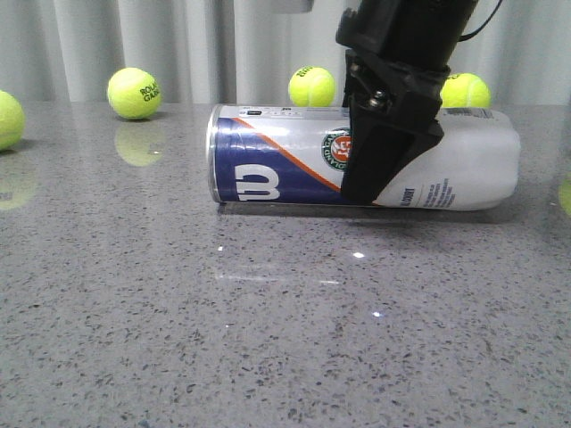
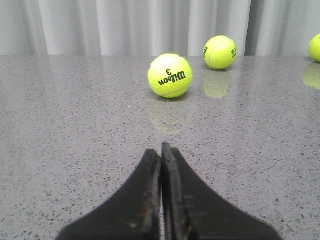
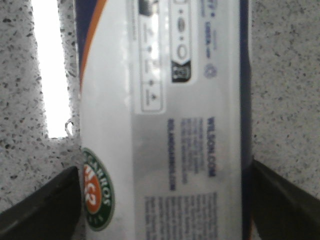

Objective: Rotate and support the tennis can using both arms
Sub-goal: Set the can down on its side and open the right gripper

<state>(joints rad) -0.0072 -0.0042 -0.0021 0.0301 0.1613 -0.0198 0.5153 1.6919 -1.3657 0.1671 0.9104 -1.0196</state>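
Note:
The tennis can (image 1: 285, 165) lies on its side on the grey stone table (image 1: 268, 339), silver rim and navy end with the white W logo (image 1: 257, 183) to the left. My right gripper (image 1: 368, 183) comes down from above and straddles the can's middle, next to the round emblem (image 1: 337, 147). In the right wrist view the tennis can (image 3: 165, 125) fills the gap of the right gripper (image 3: 165, 170), with both fingers (image 3: 50, 205) against its sides. My left gripper (image 2: 161, 150) is shut and holds nothing, low over bare table; it does not show in the front view.
Yellow-green tennis balls lie behind the can (image 1: 134, 93), (image 1: 312, 86), (image 1: 464, 89), and one at the far left edge (image 1: 7, 119). Ahead of the left gripper lie a Wilson ball (image 2: 170, 75) and two farther ones (image 2: 220, 52), (image 2: 315, 47). A grey curtain (image 1: 178, 36) closes the back.

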